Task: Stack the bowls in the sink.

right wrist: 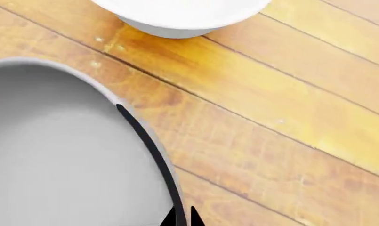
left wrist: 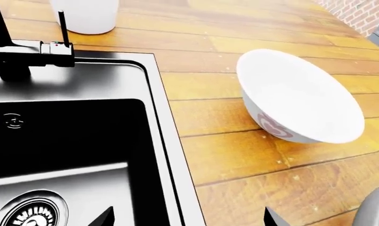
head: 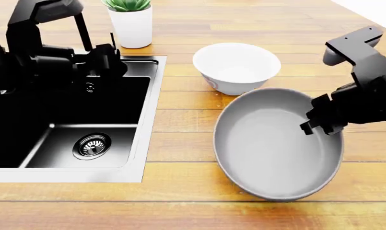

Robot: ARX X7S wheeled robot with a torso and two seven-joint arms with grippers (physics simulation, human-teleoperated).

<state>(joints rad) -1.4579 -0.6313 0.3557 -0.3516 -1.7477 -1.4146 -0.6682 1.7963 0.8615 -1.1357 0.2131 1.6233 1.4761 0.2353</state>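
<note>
- Black sink (head: 143, 143) with brushed steel rim at the left of the head view; round steel drain (head: 92, 145) low in the basin, nothing else lying inside.
- Black angular faucet (head: 97, 61) at the sink's far edge, upper left of the frame, partly masked by the left arm.
- Left gripper (left wrist: 186, 217) hanging above the sink's right rim; only two dark fingertips (left wrist: 104, 219) peeking in at the bottom edge of the left wrist view, set wide apart, holding nothing.
- White plant pot (head: 133, 26) with green leaves at top centre-left, just beyond the sink corner.
- Glossy white bowl (head: 236, 67) upper centre of the head view, upright on the wooden counter (head: 180, 187), pink-red mark on its side (left wrist: 272, 126).
- Matte grey bowl (head: 276, 143) lower centre-right, wider, tilted toward the camera; far rim overlapping the white bowl's base in the head view, contact not discernible.
- Right gripper (head: 321, 125) at right of the frame, clamped narrow on the grey bowl's right rim; one thin black finger (right wrist: 150, 150) lying along the inside of that rim in the right wrist view.
</note>
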